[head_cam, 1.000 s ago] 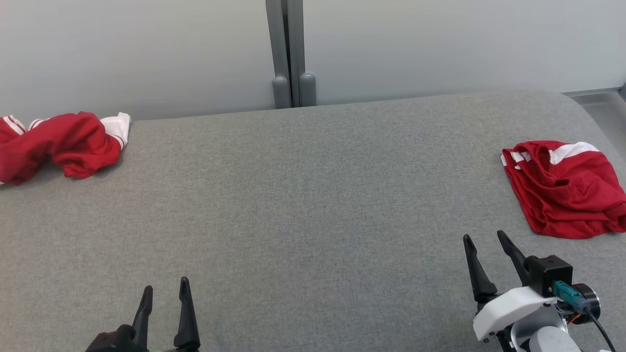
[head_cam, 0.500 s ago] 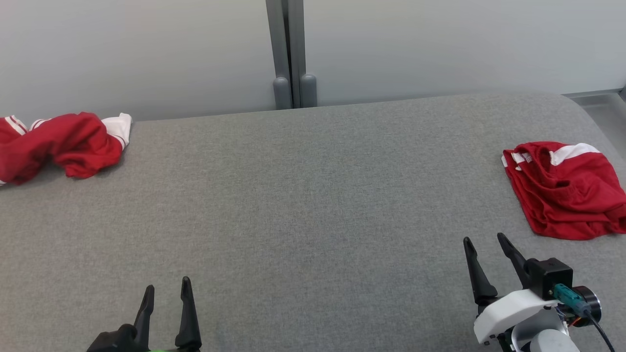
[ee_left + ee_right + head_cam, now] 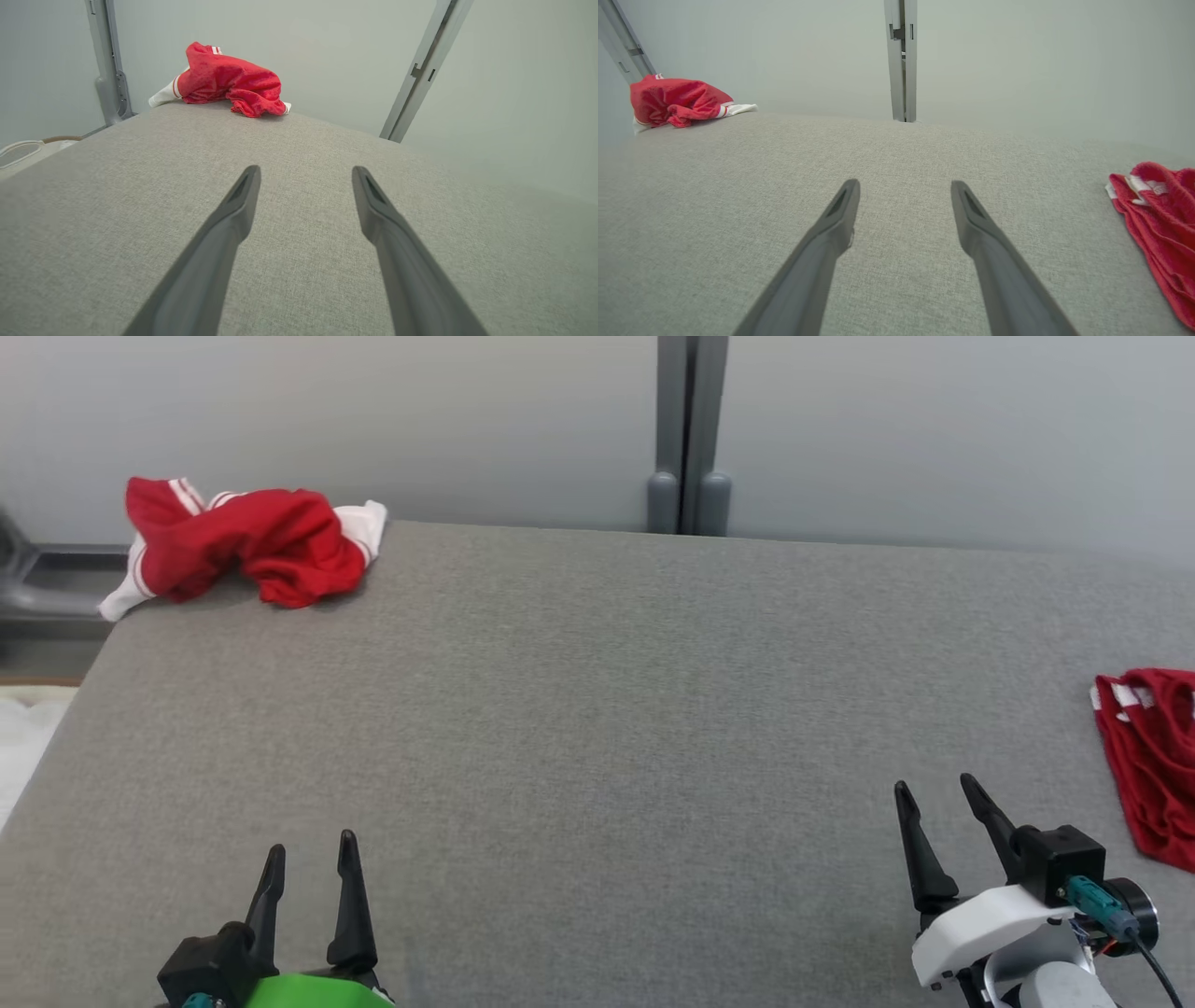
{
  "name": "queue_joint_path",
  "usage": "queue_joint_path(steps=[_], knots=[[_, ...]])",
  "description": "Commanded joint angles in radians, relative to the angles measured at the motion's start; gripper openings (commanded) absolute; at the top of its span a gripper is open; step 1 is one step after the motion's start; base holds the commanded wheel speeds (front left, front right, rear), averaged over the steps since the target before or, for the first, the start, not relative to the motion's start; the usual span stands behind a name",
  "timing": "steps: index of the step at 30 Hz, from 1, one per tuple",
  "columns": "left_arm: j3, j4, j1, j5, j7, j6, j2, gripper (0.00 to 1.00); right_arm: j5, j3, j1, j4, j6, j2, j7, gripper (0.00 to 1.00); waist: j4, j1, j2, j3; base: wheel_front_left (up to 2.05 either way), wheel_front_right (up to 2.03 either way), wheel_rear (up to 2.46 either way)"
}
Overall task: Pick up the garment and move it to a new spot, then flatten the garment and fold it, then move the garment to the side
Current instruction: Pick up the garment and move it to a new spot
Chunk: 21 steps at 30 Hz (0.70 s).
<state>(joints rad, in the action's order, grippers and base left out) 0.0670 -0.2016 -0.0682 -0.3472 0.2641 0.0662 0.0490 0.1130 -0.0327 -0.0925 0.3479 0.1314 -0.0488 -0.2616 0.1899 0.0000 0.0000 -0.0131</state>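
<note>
Grey cloth-covered worktop (image 3: pixel 597 709) in front of me, with a pale wall and a metal post (image 3: pixel 689 429) behind it. As I read it, the job is barely started for the crumpled garment (image 3: pixel 247 543). It sits bunched in a red-and-white heap at the far left corner, near the back edge, with nothing touching it. It has yet to be picked up, moved, flattened, folded and set aside.

The other garment (image 3: pixel 1153 761) lies low and fairly flat at the right edge of the worktop. It looks to me like a piece already dealt with, though I can't be sure of its folds.

Both arms are low at the near edge, pointing away from me across the bare middle. The left fingers (image 3: pixel 350 905) are spread apart and hold nothing, well short of the heap — a long reach forward and left. The right fingers (image 3: pixel 918 854) are also apart and empty, near the flat red piece but not touching it.
</note>
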Motion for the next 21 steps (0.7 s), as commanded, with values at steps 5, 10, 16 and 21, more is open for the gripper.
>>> queue_joint_path(steps=[5,10,16,21], knots=[[-0.013,0.002,0.014,0.014,0.000,0.009,0.003,1.00,0.007,0.005,0.008,0.002,-0.002,-0.004,-0.005,1.00,0.207,0.0000,0.0000,0.004,0.00,0.00,0.00],[-0.015,0.002,0.018,0.018,0.000,0.013,0.003,1.00,0.010,0.011,-0.003,0.009,-0.002,-0.004,-0.005,1.00,0.277,0.0000,0.0000,0.009,0.00,0.00,0.00],[-0.026,-0.002,0.021,0.026,0.000,0.019,0.003,1.00,0.019,0.024,-0.010,0.021,-0.002,-0.004,-0.005,1.00,0.317,0.0000,0.0000,0.003,0.00,0.00,0.00],[-0.041,0.006,0.022,0.029,0.000,0.021,0.003,1.00,0.024,0.035,-0.018,0.026,-0.002,-0.004,-0.005,1.00,0.316,0.0000,0.0000,0.000,0.00,0.00,0.00]])
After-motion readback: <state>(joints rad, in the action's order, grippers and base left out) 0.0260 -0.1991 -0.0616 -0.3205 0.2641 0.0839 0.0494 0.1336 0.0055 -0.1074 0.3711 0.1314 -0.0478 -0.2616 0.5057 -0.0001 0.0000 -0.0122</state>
